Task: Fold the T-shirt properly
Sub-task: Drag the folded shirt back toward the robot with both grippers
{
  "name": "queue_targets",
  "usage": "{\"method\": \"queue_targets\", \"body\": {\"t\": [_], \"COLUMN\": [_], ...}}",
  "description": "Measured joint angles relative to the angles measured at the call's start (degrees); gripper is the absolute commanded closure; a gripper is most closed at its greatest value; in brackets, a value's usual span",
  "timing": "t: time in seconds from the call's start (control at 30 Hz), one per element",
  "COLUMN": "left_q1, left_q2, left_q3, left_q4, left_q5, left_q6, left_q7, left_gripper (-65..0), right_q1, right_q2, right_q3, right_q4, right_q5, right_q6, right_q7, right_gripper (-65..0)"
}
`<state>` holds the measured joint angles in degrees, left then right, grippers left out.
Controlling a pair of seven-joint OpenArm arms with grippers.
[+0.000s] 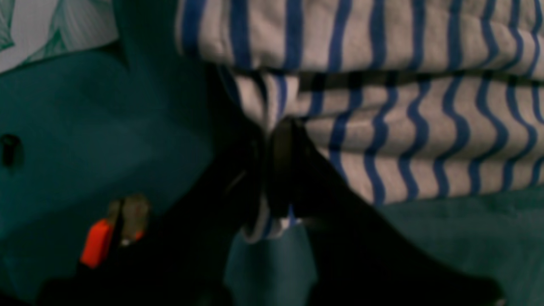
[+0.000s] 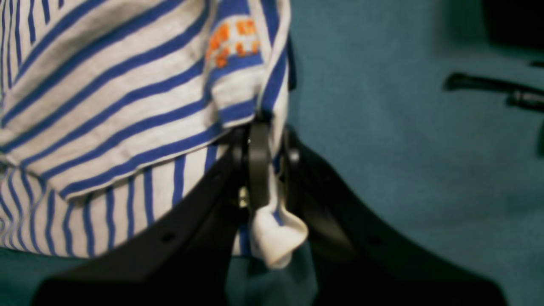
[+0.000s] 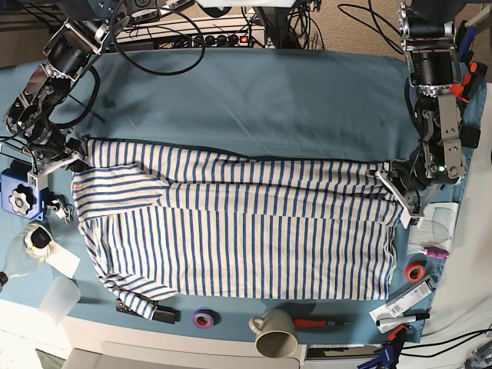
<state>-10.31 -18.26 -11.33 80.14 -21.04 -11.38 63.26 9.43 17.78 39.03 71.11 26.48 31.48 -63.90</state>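
- Near edge of the table, base view: a white mug (image 3: 274, 332) stands by the rim, a purple tape roll (image 3: 204, 318) just left of it, a red-handled tool (image 3: 317, 324) just right of it.
- Near right corner: an orange tape roll (image 3: 416, 271) and some loose tags and pens (image 3: 400, 307), lying off the shirt's right edge.
- Near left: a clear plastic cup (image 3: 58, 299) and a white paper tag (image 3: 61, 264); farther back at the left rim, a blue block with a knob (image 3: 18, 195).
- The T-shirt (image 3: 246, 238), white with thin blue stripes, lies spread across the middle of the teal table cloth (image 3: 254, 100), long axis left to right. Its far part is doubled over onto the body, with the fold line along the far edge.
- Right gripper (image 2: 267, 144), at the scene's left: jaws pressed together on a bunched corner of the T-shirt, a white nub of cloth poking out below them. Orange print (image 2: 231, 42) shows on the fabric just above the grip.
- Left gripper (image 1: 272, 140), at the scene's right: jaws pinched tight on the striped edge, folded layers stacked beside it, cloth showing below the fingers.
- Far side: bare cloth, then black cables (image 3: 169, 34) along the back rim.
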Motion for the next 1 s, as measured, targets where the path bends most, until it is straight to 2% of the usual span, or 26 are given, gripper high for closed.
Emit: {"method": "queue_targets", "body": {"t": [0.07, 0.27, 0.53, 0.83, 1.0], "left_q1": [-0.72, 0.92, 1.49, 3.89, 5.31], "left_q2": [0.02, 0.35, 0.33, -6.64, -8.41], "left_q3": [0.04, 0.44, 0.76, 0.83, 0.83], "left_q4": [0.46, 6.47, 9.97, 10.01, 10.21], "left_q5": [0.04, 1.40, 1.92, 0.11, -2.19], "left_q6": [0.04, 0.24, 0.00, -0.22, -0.22], "left_q7": [3.26, 8.02, 9.35, 9.46, 9.64], "left_gripper": [0.0, 0.0, 0.0, 0.0, 0.0], "right_q1": [-0.26, -0.57, -0.42, -1.33, -3.65], "right_q2": [0.79, 3.54, 5.22, 5.16, 5.05], "right_q3": [0.00, -0.07, -0.11, -0.17, -0.20], "right_q4": [-0.11, 2.25, 9.60, 9.64, 10.08], "right_q5": [2.21, 10.56, 12.46, 13.99, 14.56], "right_q6": [-0.11, -0.20, -0.17, -0.11, -0.09], "right_q7": [-0.92, -7.48, -11.17, -13.99, -15.10], "right_gripper": [0.0, 0.0, 0.0, 0.0, 0.0]}}
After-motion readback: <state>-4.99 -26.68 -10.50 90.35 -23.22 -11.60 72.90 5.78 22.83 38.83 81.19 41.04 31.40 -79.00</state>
